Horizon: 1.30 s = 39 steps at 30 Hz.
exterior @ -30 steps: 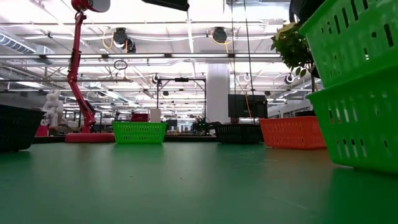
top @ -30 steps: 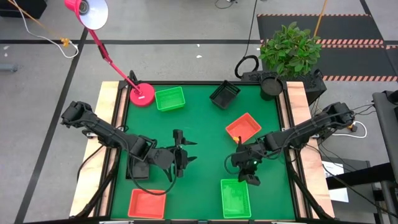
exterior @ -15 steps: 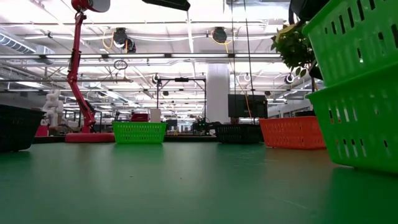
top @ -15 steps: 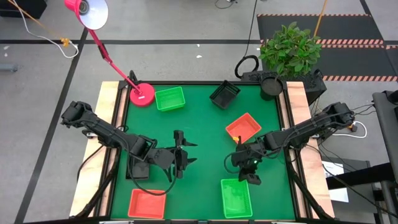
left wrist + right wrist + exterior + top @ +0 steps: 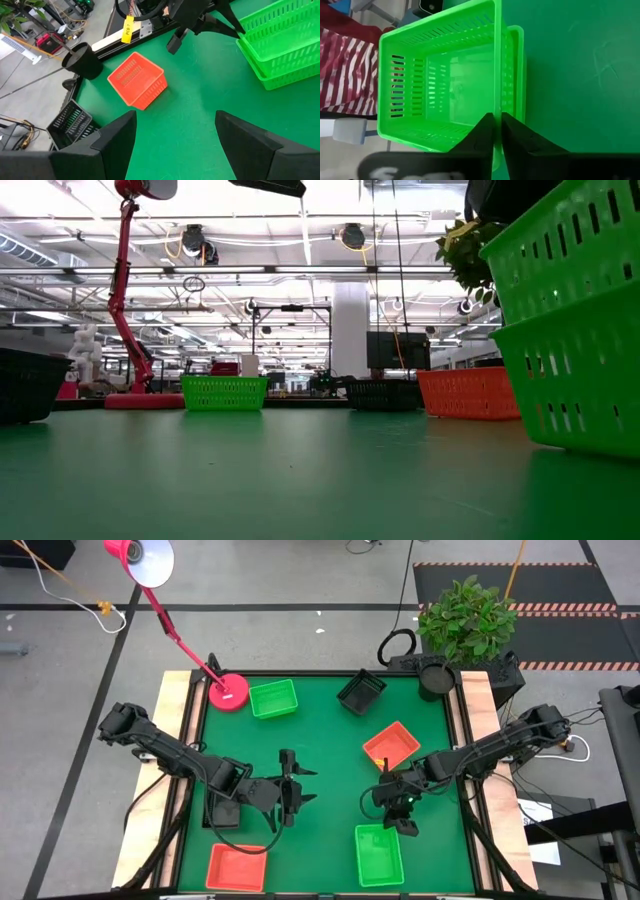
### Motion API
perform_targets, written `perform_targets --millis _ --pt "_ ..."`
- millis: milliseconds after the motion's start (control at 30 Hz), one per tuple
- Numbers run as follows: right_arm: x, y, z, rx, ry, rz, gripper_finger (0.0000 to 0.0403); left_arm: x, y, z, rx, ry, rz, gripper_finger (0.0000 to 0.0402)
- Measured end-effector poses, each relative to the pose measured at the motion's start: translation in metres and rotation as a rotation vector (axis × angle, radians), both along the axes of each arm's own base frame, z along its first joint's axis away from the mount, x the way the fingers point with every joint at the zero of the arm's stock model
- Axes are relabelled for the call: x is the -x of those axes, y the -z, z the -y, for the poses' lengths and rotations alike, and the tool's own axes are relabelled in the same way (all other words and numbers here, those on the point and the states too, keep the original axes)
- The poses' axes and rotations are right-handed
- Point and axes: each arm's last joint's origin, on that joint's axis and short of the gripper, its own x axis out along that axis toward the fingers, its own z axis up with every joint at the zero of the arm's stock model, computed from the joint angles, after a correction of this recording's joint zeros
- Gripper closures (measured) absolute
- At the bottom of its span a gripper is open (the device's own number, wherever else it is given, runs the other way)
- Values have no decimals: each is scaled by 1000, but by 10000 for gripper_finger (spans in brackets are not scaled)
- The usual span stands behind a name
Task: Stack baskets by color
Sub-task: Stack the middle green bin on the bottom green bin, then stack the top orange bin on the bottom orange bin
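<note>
We work on a green counter (image 5: 320, 775) where the baskets lie scattered. At its near edge, our right pincer (image 5: 497, 131) has its fingers pinched close together on the wall of a green basket (image 5: 445, 75), which sits nested, slightly tilted, in a second green basket (image 5: 580, 385). To finish this step well, we judge the upper one should drop level and fully seated before we let go, then lift straight up so the fingers do not drag the wall. Our left pincer (image 5: 175, 130) hangs wide open and empty mid-counter. The third green one (image 5: 273, 698) waits at the far side beside the pink lamp base (image 5: 228, 692). Red baskets sit at right centre (image 5: 391, 745) and near left (image 5: 237, 866); a black one (image 5: 361, 691) stands at the far edge.
</note>
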Motion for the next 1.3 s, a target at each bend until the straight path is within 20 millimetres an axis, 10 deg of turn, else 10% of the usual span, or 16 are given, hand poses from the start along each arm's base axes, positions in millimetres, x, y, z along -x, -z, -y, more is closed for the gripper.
perform_targets --millis 567,1033,1300 --pt "3 -1 2 18 32 -24 305 0 0 0 14 -1 1 131" --pt "51 -28 42 666 113 87 305 0 0 0 26 -5 8 131" --pt "46 -19 64 785 88 68 305 0 0 0 27 -5 8 131"
